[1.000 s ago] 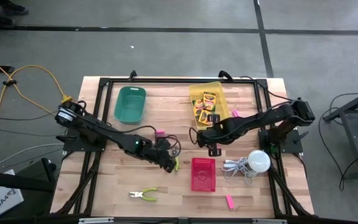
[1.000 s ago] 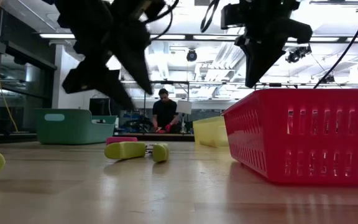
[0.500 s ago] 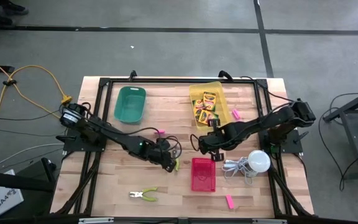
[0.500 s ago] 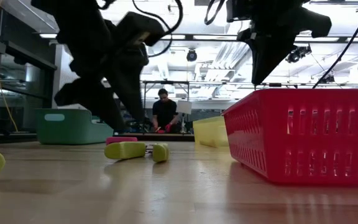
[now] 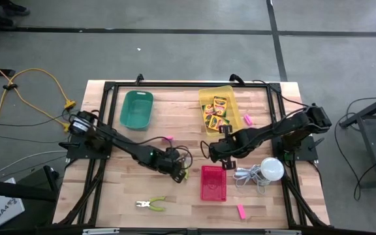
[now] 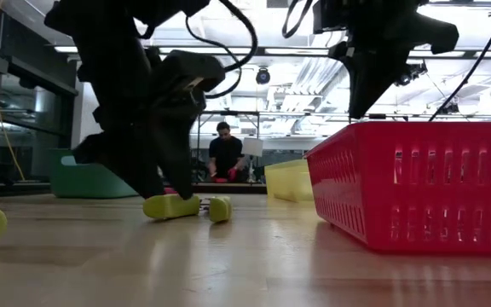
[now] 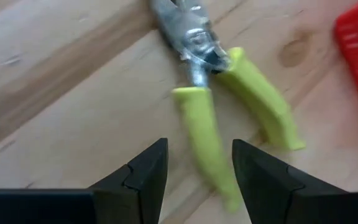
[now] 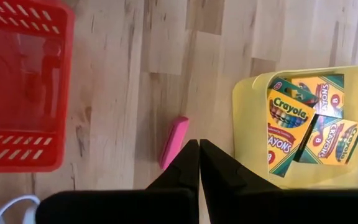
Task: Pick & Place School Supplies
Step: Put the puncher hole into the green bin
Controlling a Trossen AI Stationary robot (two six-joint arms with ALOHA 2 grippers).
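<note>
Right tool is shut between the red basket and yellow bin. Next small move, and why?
Probably open the right tool and lower it onto the pink eraser: the eraser lies on the table just past its shut tips, outside the red basket and yellow bin. The left tool hangs open over the pliers.

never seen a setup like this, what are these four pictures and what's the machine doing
It is a table with two dark robot arms, filmed four ways at once: from above, from table height, and from a camera on each wrist.

Seen from above, the left hand hangs open over green-handled pliers; its wrist picture shows them just past the fingers, not gripped. The right hand is shut and empty, hovering between the red basket and the yellow bin of crayon boxes, with a pink eraser below it.

Also on the table: a green bin, a second pair of pliers, more erasers, and a white bulb with cord.
</note>
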